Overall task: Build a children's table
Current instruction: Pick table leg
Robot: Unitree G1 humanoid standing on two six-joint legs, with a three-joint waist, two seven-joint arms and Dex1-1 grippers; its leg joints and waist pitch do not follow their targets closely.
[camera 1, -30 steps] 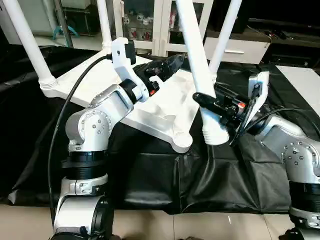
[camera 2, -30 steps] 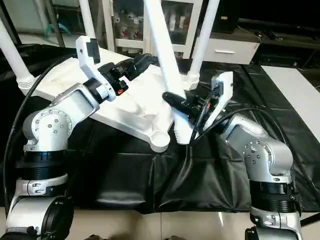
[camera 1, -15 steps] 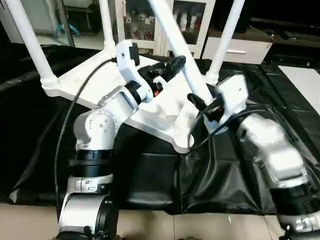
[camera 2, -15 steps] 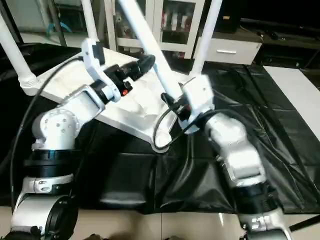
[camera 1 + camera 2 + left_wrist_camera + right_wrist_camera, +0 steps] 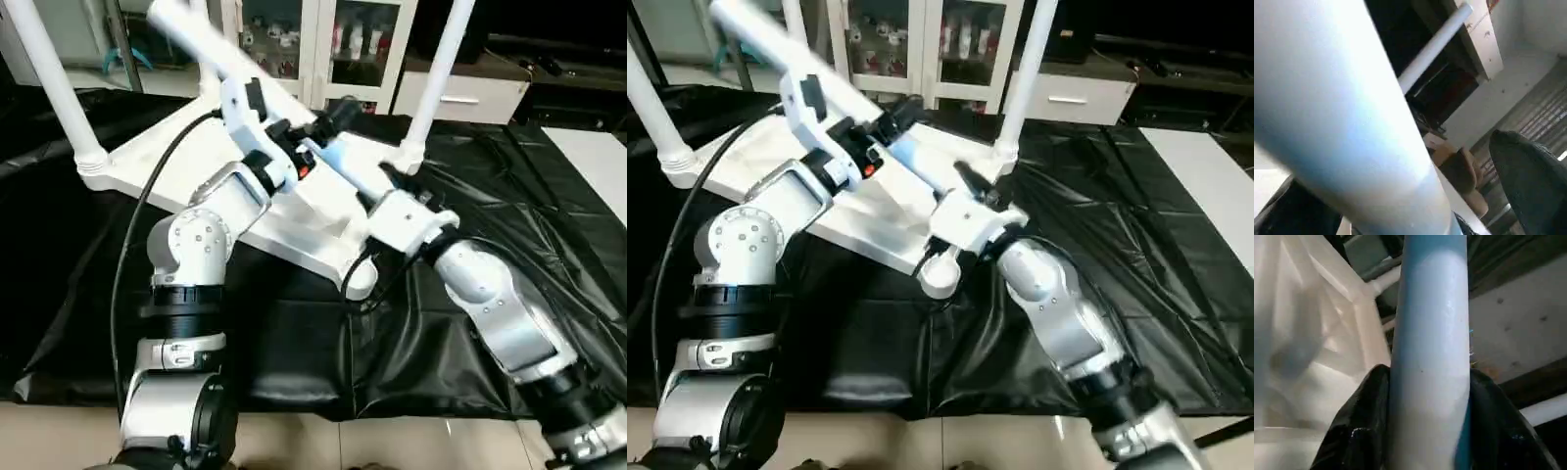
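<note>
The tabletop (image 5: 186,166) lies underside-up on black cloth (image 5: 509,196), three legs standing in its corners; the right gripper (image 5: 1425,431) grasps the fourth leg (image 5: 813,83), tilted over it; the left gripper (image 5: 328,122) is spread wide beside this leg.

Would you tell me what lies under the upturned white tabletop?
A black cloth spreads beneath the tabletop, showing along its near and side edges. What the cloth itself rests on is covered, and so is the tabletop's downward face.
</note>
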